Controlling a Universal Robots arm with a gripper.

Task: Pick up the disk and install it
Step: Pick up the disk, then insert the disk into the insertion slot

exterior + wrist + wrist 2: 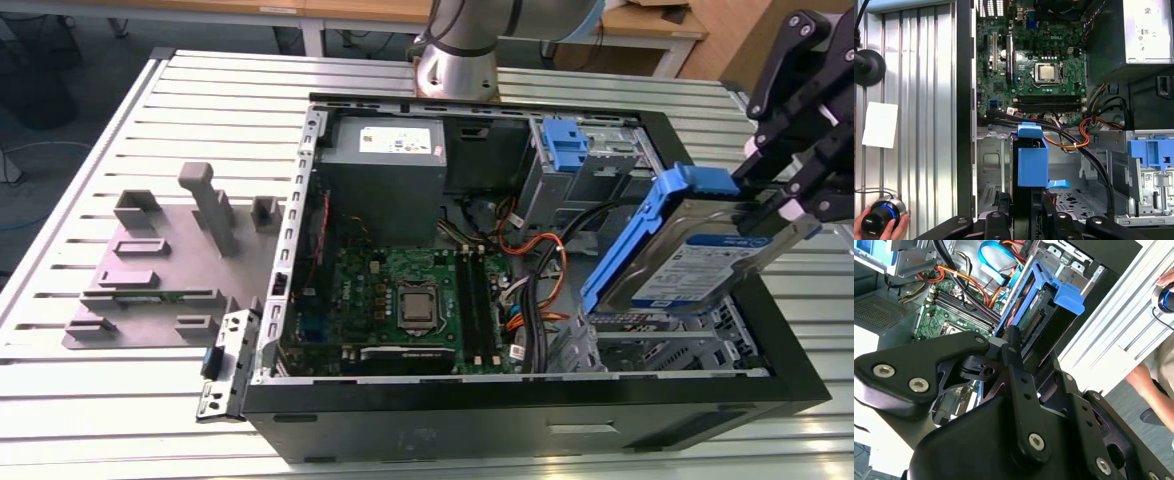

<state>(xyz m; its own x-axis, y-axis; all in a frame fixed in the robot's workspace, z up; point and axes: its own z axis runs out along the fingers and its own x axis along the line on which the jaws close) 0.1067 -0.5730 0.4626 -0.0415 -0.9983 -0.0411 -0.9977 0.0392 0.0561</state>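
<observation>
The black pincer (798, 212) is clamped shut near the upper end of the flat silver metal disk (694, 262), which has a white-and-blue label and blue plastic side rails, so the disk hangs clear in the air. Its long axis slants down and away from the pincer. The lower end is poised just above the bare metal drive cage (667, 345) in a corner of the open black computer case (534, 425). I count one disk, one bare blue plastic bracket (566, 143), one case and one grey moulded fixture (167, 270) on the slatted counter (80, 400).
</observation>
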